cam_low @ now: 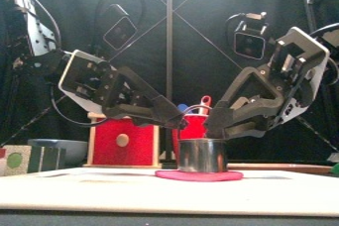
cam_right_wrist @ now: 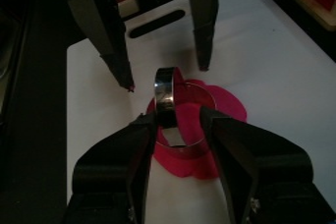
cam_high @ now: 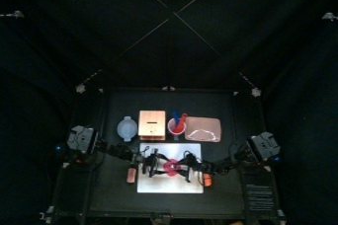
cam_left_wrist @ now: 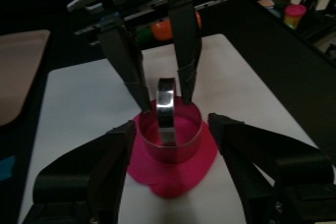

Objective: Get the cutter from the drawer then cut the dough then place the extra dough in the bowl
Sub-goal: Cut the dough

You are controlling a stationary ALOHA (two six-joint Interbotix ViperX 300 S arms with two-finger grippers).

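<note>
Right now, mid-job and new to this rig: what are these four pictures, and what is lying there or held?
This is a robot with two black arms, each ending in a two-jaw gripper. One picture looks down from above, one looks level from the table's front edge, and two come from cameras on the wrists. On the table lies a white board with flat pink dough on it, and the metal cutter stands on the dough. The right gripper is open at the cutter. The left gripper is open, its jaws either side of the cutter. Behind stand a wooden box, a bowl, a red cup and a pink tray.
</note>
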